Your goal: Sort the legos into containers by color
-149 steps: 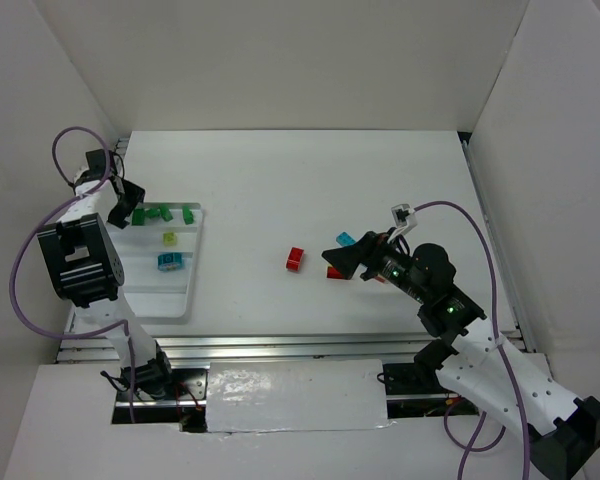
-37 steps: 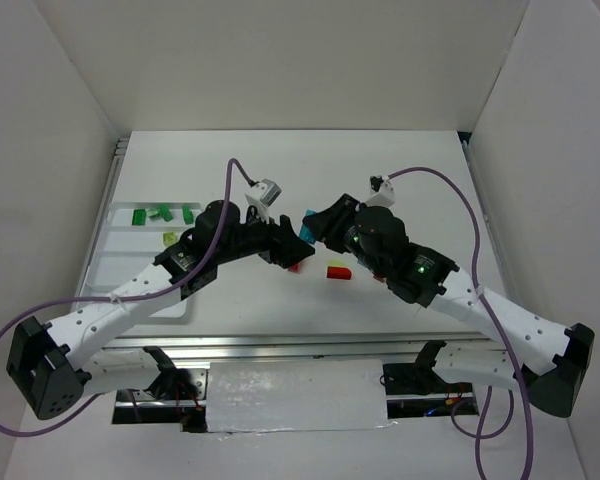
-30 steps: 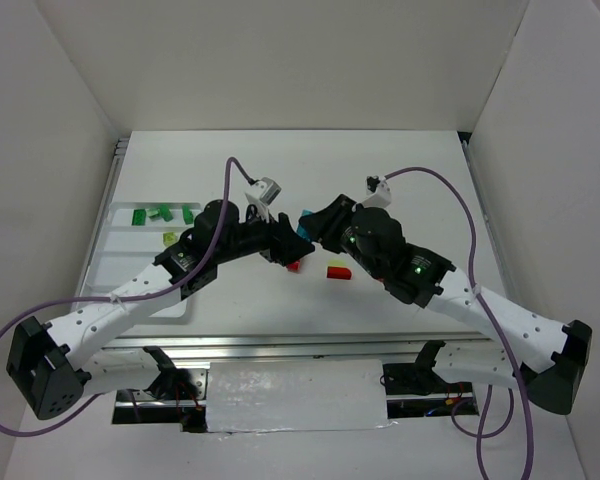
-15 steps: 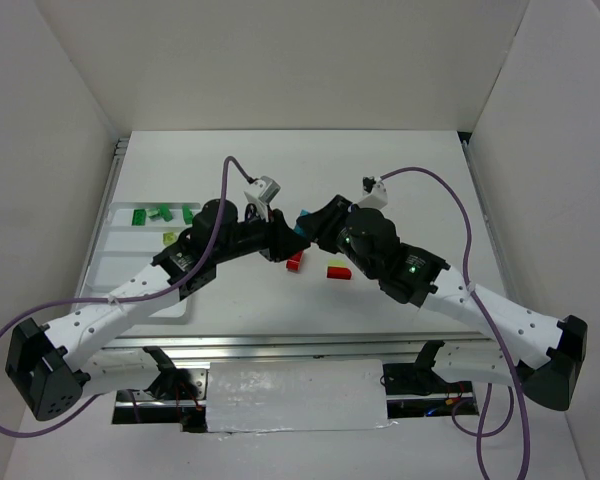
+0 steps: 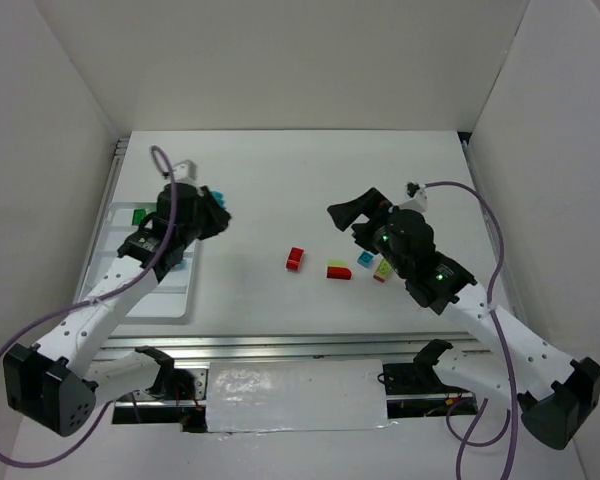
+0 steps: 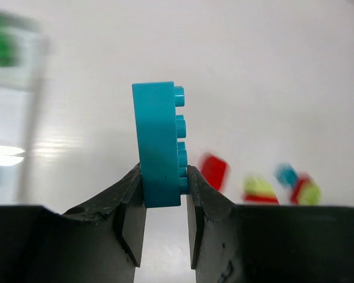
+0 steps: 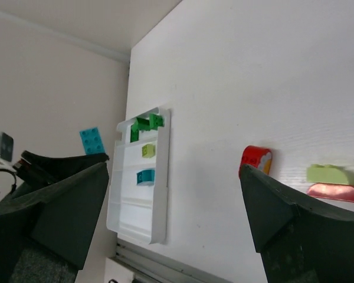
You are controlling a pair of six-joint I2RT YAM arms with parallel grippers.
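Left gripper (image 6: 164,190) clamps upright teal brick (image 6: 159,141) by tray's (image 5: 184,301) right edge; right gripper (image 7: 174,172) hovers, jaws spread wide, near red brick (image 5: 295,259).

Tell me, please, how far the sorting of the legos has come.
Done: the white tray already holds dark green bricks, one lime brick and one teal brick, each colour in its own compartment. In hand: the left gripper carries a second teal brick. Left: a red brick and a few red, lime and teal pieces near the open right gripper.
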